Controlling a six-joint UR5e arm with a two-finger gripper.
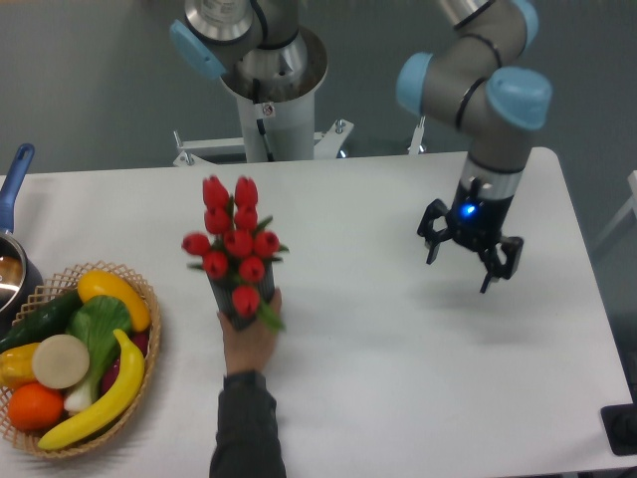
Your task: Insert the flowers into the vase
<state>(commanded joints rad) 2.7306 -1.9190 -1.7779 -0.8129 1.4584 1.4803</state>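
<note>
The bunch of red tulips (pixel 230 239) stands in the dark grey vase (pixel 231 301), with stems and a leaf hanging over its rim. A person's hand (pixel 249 337) grips the vase from the front and hides only its lower part. The vase and flowers sit left of the table's middle. My gripper (pixel 470 257) is open and empty, pointing down above the right part of the table, far to the right of the flowers.
A wicker basket (pixel 147 339) of fruit and vegetables stands at the front left. A pot with a blue handle (pixel 14 179) is at the left edge. The person's dark sleeve (pixel 244 433) reaches in from the front edge. The arm's base column (pixel 269 110) stands behind the table.
</note>
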